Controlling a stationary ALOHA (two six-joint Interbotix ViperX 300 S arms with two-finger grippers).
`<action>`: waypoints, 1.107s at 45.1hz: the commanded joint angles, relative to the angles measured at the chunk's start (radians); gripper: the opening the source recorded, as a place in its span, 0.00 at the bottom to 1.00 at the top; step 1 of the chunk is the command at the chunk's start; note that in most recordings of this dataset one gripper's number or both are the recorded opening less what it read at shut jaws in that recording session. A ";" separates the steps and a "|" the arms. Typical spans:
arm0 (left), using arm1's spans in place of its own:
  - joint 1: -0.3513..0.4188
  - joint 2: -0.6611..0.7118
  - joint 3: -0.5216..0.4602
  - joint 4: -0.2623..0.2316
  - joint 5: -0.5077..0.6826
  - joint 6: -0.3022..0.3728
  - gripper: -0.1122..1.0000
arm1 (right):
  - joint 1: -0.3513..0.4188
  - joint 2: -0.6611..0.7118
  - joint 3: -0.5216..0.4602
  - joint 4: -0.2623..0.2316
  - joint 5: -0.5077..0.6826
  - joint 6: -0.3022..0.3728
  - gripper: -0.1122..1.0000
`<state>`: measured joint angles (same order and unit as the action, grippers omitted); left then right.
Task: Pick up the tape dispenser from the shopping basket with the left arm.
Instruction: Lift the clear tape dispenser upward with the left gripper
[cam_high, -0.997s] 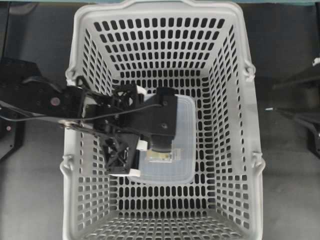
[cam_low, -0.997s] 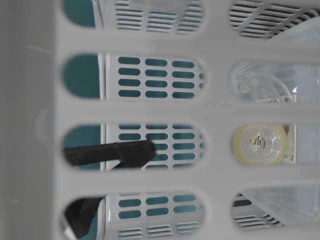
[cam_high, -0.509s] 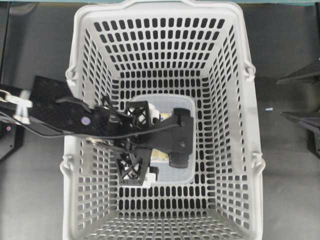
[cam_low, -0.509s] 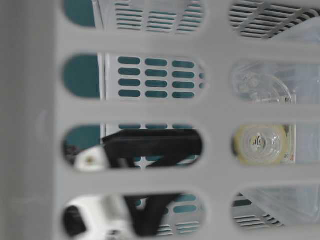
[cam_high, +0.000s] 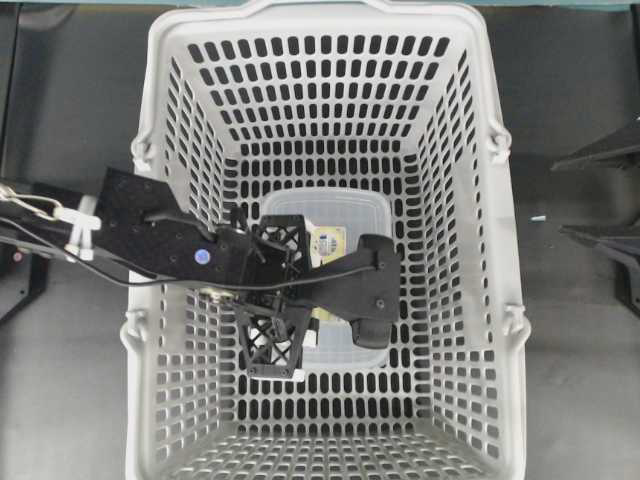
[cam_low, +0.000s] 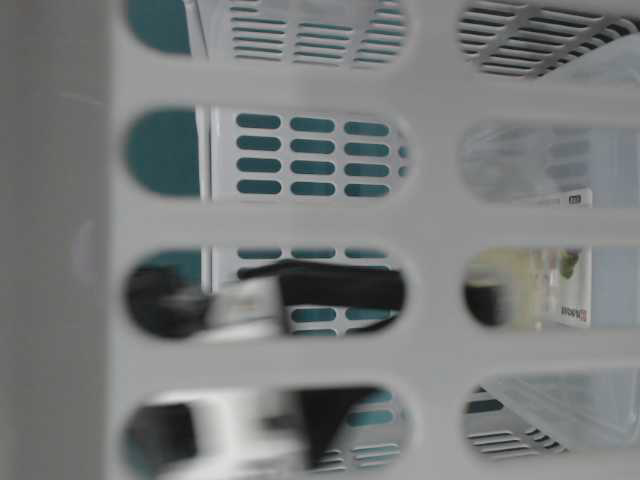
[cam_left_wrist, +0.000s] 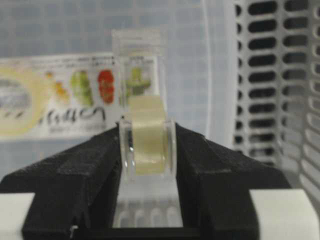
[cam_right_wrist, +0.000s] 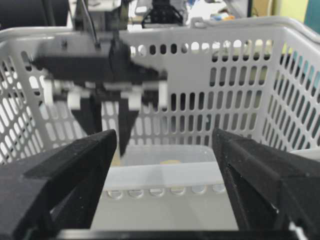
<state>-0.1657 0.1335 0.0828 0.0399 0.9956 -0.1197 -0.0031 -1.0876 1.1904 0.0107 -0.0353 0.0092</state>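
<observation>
Left gripper (cam_left_wrist: 147, 145) pinches a small clear tape dispenser (cam_left_wrist: 147, 127) inside the shopping basket (cam_high: 150, 120).
Only the wrist view shows its pale roll squeezed between 2 black fingers (cam_left_wrist: 80, 175); the right gripper (cam_right_wrist: 162, 165) gapes wide.

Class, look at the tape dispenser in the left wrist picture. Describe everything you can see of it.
The tape dispenser is a small clear plastic shell holding a pale yellowish roll of tape, seen edge-on and upright. The jaws of the left gripper are closed on its two flat sides. It is inside the shopping basket, in front of a translucent box bearing a printed label. Whether it touches that box cannot be told.
</observation>
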 joint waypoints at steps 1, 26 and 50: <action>0.002 -0.057 -0.121 0.003 0.121 0.002 0.36 | -0.002 0.003 -0.006 0.003 -0.005 0.002 0.77; 0.005 -0.037 -0.485 0.003 0.413 -0.005 0.36 | -0.002 -0.021 -0.008 0.003 -0.009 0.002 0.77; 0.005 -0.018 -0.483 0.005 0.413 -0.014 0.36 | 0.000 -0.021 -0.006 0.003 -0.005 0.002 0.77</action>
<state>-0.1595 0.1304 -0.3804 0.0399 1.4113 -0.1319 -0.0046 -1.1152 1.1888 0.0107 -0.0368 0.0092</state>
